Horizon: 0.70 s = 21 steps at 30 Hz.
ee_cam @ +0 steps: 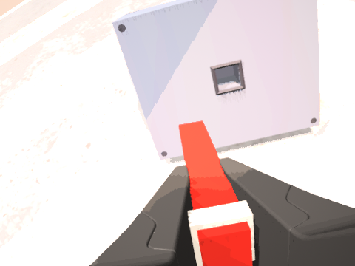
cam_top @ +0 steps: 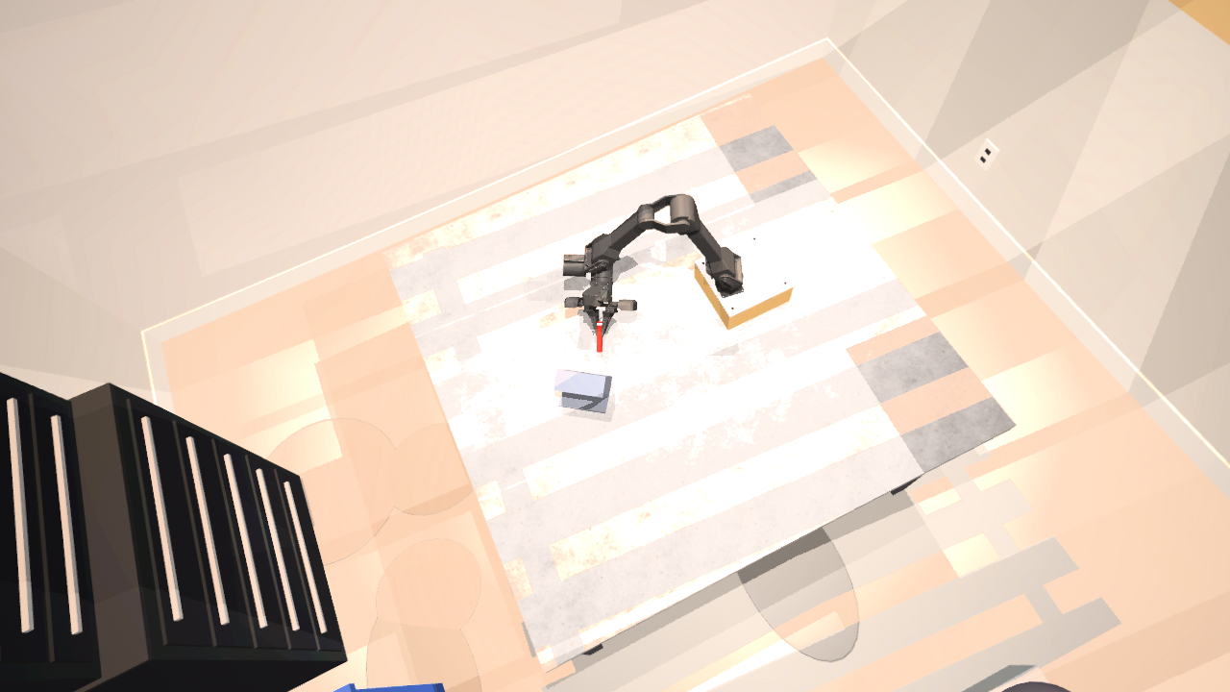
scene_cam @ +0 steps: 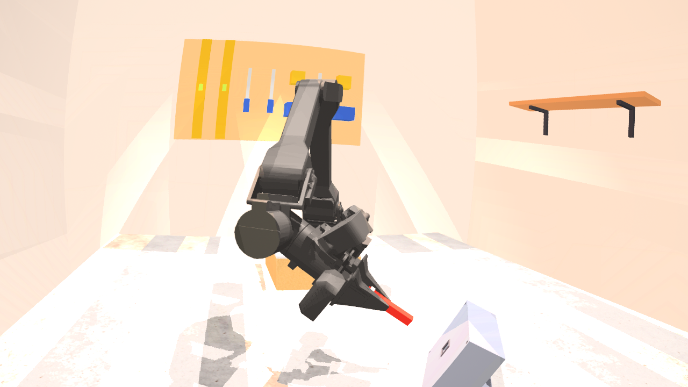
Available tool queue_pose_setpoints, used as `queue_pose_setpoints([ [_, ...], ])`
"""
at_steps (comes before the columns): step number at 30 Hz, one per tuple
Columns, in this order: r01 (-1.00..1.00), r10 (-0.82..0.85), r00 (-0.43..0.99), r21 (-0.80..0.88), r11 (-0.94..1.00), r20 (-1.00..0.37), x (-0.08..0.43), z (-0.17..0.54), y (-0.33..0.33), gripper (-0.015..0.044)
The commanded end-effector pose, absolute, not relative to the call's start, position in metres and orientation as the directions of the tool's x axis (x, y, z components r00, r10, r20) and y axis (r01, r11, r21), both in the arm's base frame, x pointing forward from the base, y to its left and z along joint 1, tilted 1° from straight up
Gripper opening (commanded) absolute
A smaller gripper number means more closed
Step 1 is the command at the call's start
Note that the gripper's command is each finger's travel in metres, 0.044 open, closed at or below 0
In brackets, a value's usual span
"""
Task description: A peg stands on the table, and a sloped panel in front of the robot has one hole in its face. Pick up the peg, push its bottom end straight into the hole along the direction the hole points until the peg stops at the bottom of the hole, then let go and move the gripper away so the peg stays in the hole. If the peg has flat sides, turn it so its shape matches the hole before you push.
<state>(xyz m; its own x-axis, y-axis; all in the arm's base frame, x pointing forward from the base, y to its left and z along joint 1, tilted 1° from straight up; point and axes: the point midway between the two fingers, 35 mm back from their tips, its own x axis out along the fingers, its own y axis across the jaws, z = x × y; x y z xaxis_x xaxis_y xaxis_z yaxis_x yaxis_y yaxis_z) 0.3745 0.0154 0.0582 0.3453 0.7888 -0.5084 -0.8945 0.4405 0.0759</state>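
A red square peg (cam_top: 599, 337) (scene_cam: 400, 314) (ee_cam: 201, 159) with a white band near its top end is held tilted, its free end pointing at the sloped panel. My gripper (cam_top: 599, 329) (scene_cam: 387, 303) (ee_cam: 203, 173) is shut on the peg. The pale grey sloped panel (cam_top: 582, 383) (scene_cam: 473, 331) (ee_cam: 274, 48) stands in front of the peg's free end, apart from it in the exterior view. Its square hole (scene_cam: 445, 347) (ee_cam: 228, 77) lies up and right of the peg's end in the wrist view. The peg's sides look nearly in line with the hole's edges there.
The arm stands on an orange box with a white top (cam_top: 761, 299) (scene_cam: 291, 279), behind the gripper. A pegboard with tools (scene_cam: 259, 127) and an orange shelf (scene_cam: 584, 99) hang on the walls. A black cabinet (cam_top: 232, 559) stands off the table's left side.
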Motion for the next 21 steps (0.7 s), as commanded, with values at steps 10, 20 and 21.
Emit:
queue_pose_setpoints([
  [10, -0.893, 0.806, 0.400, 0.014, 0.451, -0.437, 0.379, 0.059, -0.004, 0.0000],
  [20, -0.891, 0.806, 0.411, 0.001, 0.455, -0.426, 0.384, 0.056, -0.002, 0.0000],
  [21, -0.890, 0.806, 0.412, 0.000, 0.455, -0.426, 0.385, 0.056, -0.001, 0.0000],
])
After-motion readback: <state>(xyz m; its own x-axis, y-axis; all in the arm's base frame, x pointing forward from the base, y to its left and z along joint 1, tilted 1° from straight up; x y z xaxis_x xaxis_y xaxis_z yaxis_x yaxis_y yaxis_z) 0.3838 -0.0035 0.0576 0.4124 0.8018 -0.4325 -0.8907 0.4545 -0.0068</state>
